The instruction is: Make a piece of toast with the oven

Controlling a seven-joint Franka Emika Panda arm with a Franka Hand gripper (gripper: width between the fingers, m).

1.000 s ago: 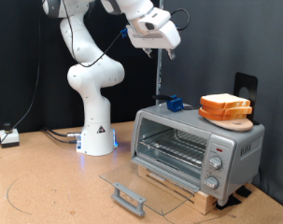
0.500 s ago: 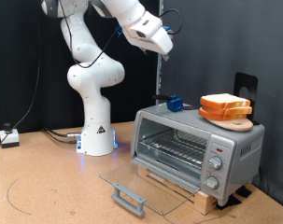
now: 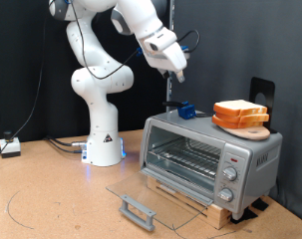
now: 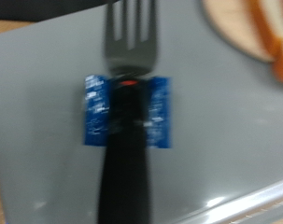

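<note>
The oven (image 3: 205,154) stands at the exterior view's right on a wooden slatted base, its glass door (image 3: 151,199) dropped open and its wire rack bare. A stack of toast (image 3: 240,109) slices lies on a round wooden board (image 3: 254,129) on the oven's roof. My gripper (image 3: 177,73) hangs above the roof's left end, over a blue block (image 3: 186,111). The wrist view shows that blue block (image 4: 127,110) clamped round a dark fork (image 4: 130,37) on the grey roof (image 4: 38,93), with the toast's edge (image 4: 258,28) in a corner. My fingers do not show there.
The arm's white base (image 3: 103,139) stands left of the oven. The door's grey bar handle (image 3: 138,210) juts out over the brown table in front. Cables lie at the far left (image 3: 11,147). A dark curtain hangs behind.
The arm has swung its hand down, closer to the blue block on the oven's roof. The oven, door and toast have not moved.
</note>
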